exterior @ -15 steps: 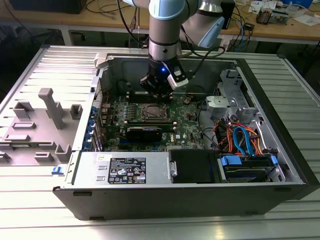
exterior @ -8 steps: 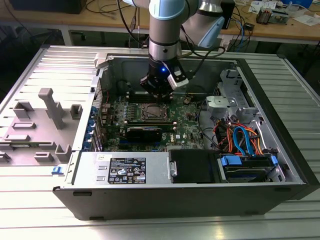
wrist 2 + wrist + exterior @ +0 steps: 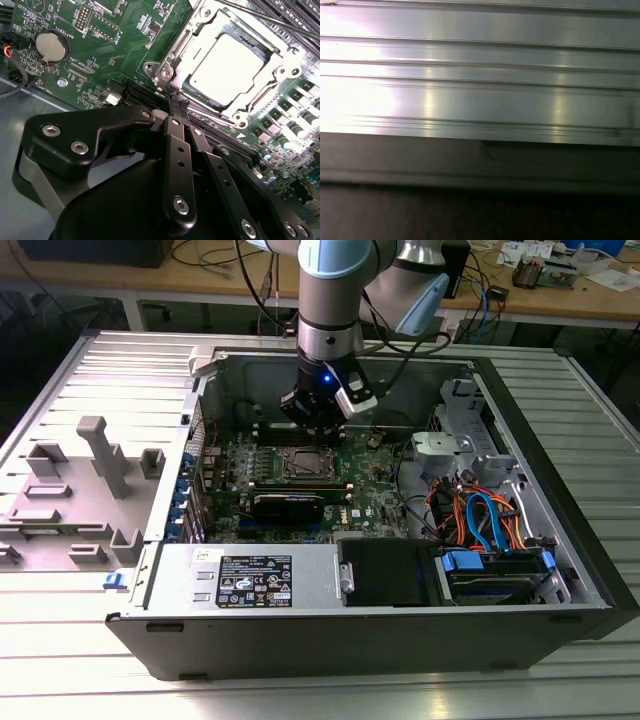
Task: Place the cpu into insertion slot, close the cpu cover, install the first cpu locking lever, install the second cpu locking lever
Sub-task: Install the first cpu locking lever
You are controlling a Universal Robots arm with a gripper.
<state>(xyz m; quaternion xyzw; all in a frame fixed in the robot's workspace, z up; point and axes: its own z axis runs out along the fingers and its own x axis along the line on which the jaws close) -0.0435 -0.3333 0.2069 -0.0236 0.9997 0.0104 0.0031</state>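
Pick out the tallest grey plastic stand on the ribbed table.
The T-topped post, at the exterior view's left; it rises well above the low blocks around it.

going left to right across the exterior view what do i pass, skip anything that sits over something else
grey plastic holder -> cpu socket -> silver metal bracket -> computer case's black side wall
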